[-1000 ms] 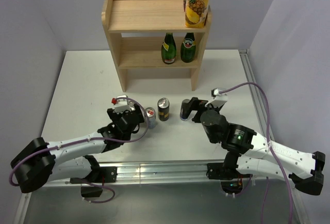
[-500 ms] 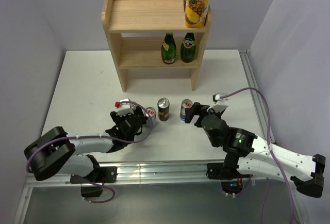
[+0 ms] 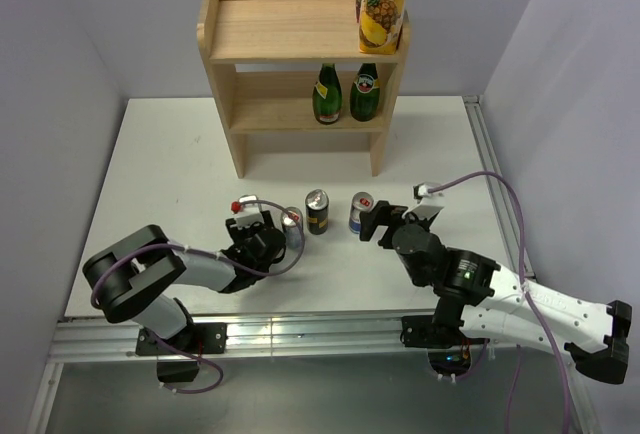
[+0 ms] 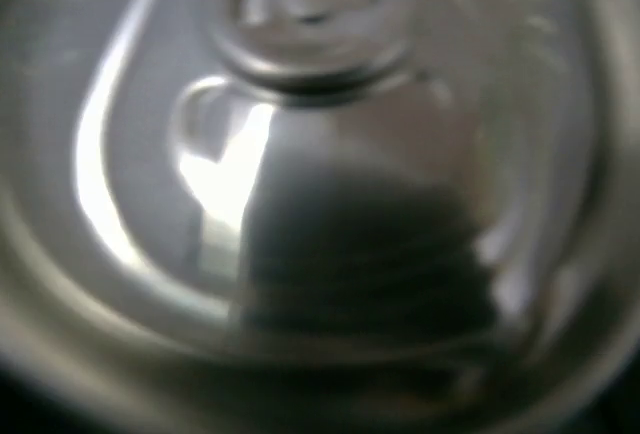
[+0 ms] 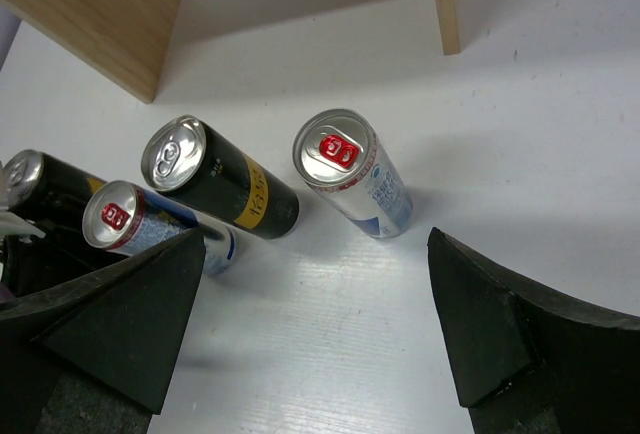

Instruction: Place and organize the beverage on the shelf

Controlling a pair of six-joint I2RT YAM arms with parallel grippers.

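Two green bottles (image 3: 344, 93) stand on the lower tier of the wooden shelf (image 3: 290, 32). Three cans stand in a row on the table: a silver-blue one (image 3: 292, 226), a black-gold one (image 3: 317, 211) and another silver-blue one (image 3: 361, 212). My left gripper (image 3: 262, 234) hangs over a dark can (image 5: 40, 179) whose silver top (image 4: 310, 154) fills the left wrist view; its fingers are hidden. My right gripper (image 5: 320, 354) is open just to the right of the right silver-blue can (image 5: 350, 169), holding nothing.
A tall yellow pineapple carton (image 3: 383, 4) stands on the shelf's top right corner. The shelf legs (image 5: 445, 4) rise just beyond the cans. The black-gold can (image 5: 215, 179) and the left silver-blue can (image 5: 140, 224) stand close together.
My right gripper sank a little beside the right silver-blue can and left it standing. My left arm folded inward, bringing its gripper down over the dark can.
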